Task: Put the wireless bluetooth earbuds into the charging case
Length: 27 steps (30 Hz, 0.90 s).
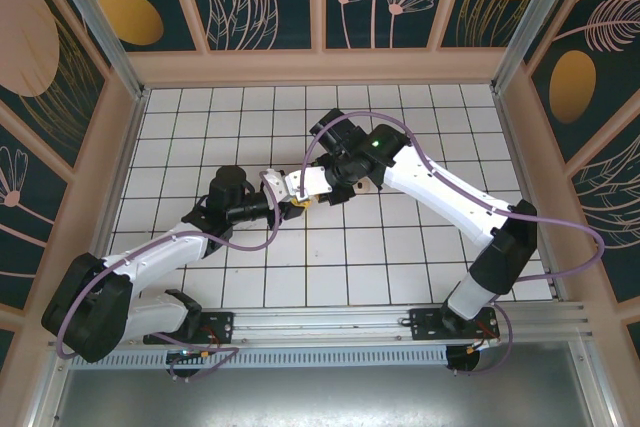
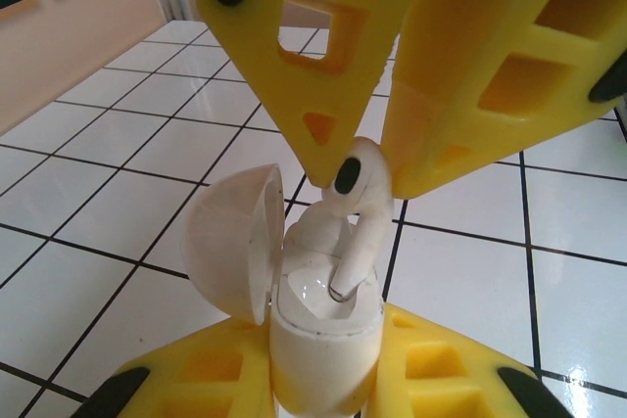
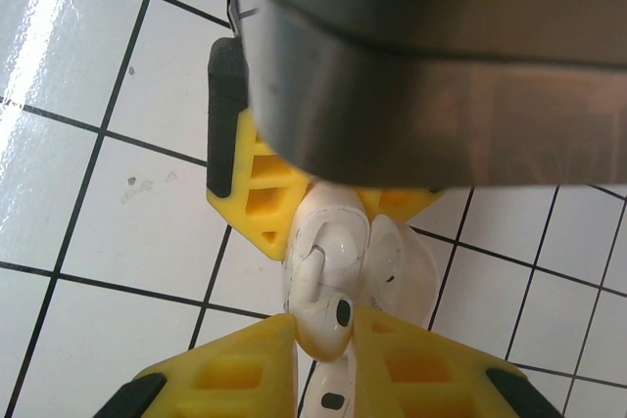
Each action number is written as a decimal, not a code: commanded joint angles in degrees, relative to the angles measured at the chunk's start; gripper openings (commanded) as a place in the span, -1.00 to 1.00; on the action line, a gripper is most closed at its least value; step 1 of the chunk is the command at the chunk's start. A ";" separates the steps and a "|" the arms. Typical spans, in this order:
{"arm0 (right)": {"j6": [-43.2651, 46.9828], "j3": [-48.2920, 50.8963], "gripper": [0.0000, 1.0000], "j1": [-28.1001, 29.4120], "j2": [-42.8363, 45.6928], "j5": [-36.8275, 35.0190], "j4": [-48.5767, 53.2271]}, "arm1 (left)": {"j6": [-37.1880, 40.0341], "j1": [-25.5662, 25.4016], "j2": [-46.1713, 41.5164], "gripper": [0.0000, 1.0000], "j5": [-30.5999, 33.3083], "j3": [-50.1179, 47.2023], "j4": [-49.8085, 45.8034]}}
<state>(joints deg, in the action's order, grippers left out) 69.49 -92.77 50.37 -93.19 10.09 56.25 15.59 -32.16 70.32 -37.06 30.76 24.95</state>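
Left wrist view tells it best. The right gripper [image 2: 358, 171] hangs above, its yellow tips pinching the head of one earbud [image 2: 357, 227], stem pointing down.

And the case?

The case [image 2: 318, 335] is clamped low down between the two fingers of the left gripper [image 2: 323, 379]. Its lid [image 2: 227, 242] is swung open to the left. Both things are held up off the tiled table [image 1: 400, 257], about mid-way across, where the two arms meet.

How near is the earbud to home?

The stem tip is just inside the mouth of the case, touching or very nearly. The head is above the rim, so it's not seated. The right wrist view agrees: earbud between the tips, case just beyond.

How would you expect it to handle?

Very light, I'd say. It's hard glossy plastic, rounded all over, so it's slippery and apt to twist or pop out of an off-centre pinch. The flanks of the head are the place to hold it, since that leaves the stem free to slide into its well. It shouldn't want force. If it's misaligned, pushing would more likely tip the case in the left gripper than seat anything.

And the case itself?

It's smooth and rounded too. The lower body is the sensible hold, clear of the hinge. I'd guess the lid could flop shut if jolted.
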 commanded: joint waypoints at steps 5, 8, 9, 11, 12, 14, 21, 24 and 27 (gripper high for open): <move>1.35 1.37 -0.61 0.70 -0.58 2.25 -1.40 | -3.77 -0.50 -0.70 -0.61 -4.64 0.37 12.17; 1.57 1.37 -0.60 0.43 -0.49 2.96 -1.42 | -5.24 -0.52 -0.03 -0.61 -5.39 -0.17 14.45; 1.69 1.30 -0.60 0.35 -0.52 3.09 -1.24 | -5.44 -0.51 0.16 -0.61 -5.63 -0.24 14.79; 2.01 1.30 -0.61 0.18 -0.66 3.27 -0.92 | -5.80 -0.53 0.34 -0.61 -5.89 -0.33 15.33; 2.03 1.28 -0.61 0.08 -0.70 3.28 -0.79 | -5.96 -0.53 0.38 -0.61 -6.00 -0.35 15.54; 2.05 1.28 -0.60 -0.09 -0.78 3.25 -0.88 | -6.17 -0.53 0.38 -0.61 -6.22 -0.35 15.82; 2.30 1.37 -0.59 -0.97 -0.94 3.71 -1.40 | -7.02 -0.53 0.39 -0.61 -6.80 -0.33 16.53; 2.22 1.28 -0.56 -1.26 -0.79 3.59 -1.47 | -7.16 -0.53 0.34 -0.61 -6.72 -0.44 16.62; 1.66 1.37 -0.47 -1.66 0.05 4.43 -2.39 | -7.33 -0.49 0.39 -0.61 -6.41 -0.56 16.53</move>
<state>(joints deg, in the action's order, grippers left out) 70.63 -92.73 49.34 -93.17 13.58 54.52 8.84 -32.25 71.42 -40.03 29.26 33.41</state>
